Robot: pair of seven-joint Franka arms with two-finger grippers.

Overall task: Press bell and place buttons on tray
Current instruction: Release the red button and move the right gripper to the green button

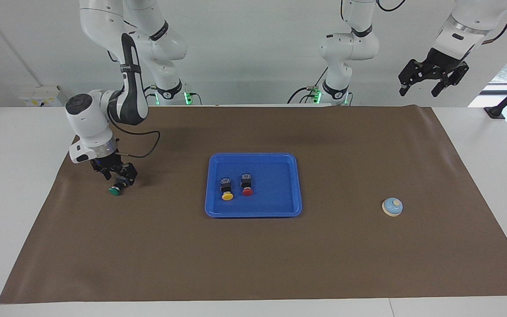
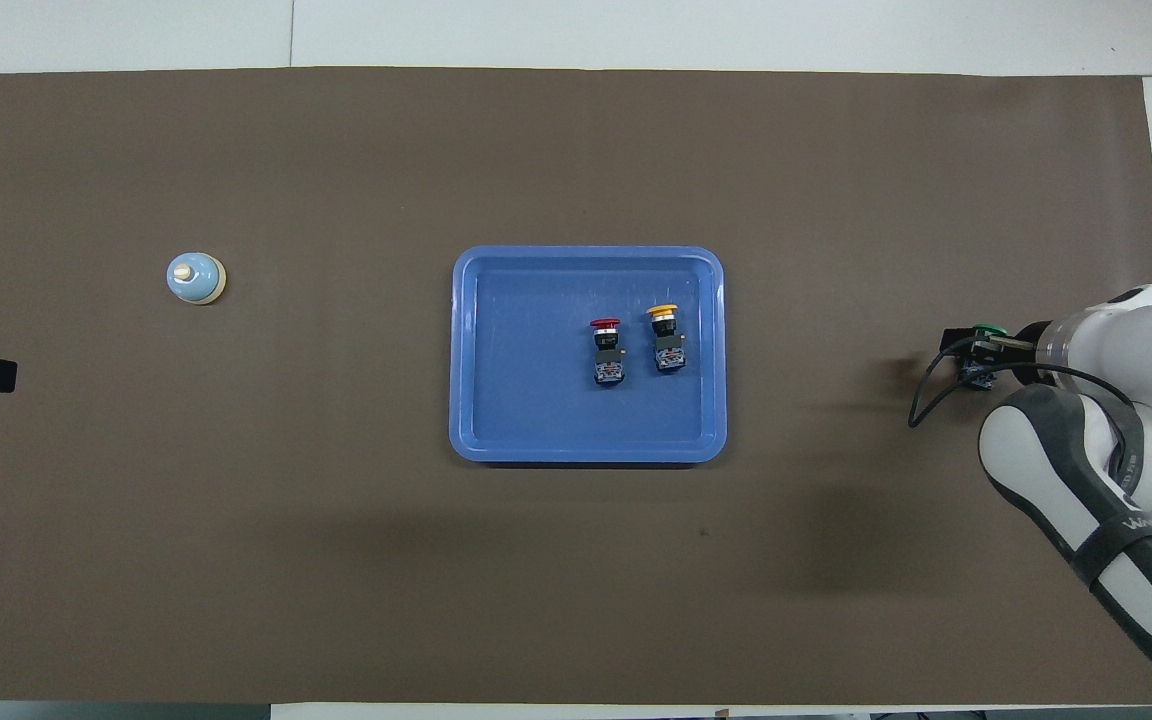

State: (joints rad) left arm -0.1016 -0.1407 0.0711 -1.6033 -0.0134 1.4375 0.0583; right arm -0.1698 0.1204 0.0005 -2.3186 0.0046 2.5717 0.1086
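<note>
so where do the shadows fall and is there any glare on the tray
Facing view: soft, blurred dark patches lie on the brown mat nearer the robots, and a small shadow sits beside the right end effector at the green button. Overhead view: broad diffuse shadows spread nearer the robots than the tray, whose floor shows only a faint sheen, no hard glare.
</note>
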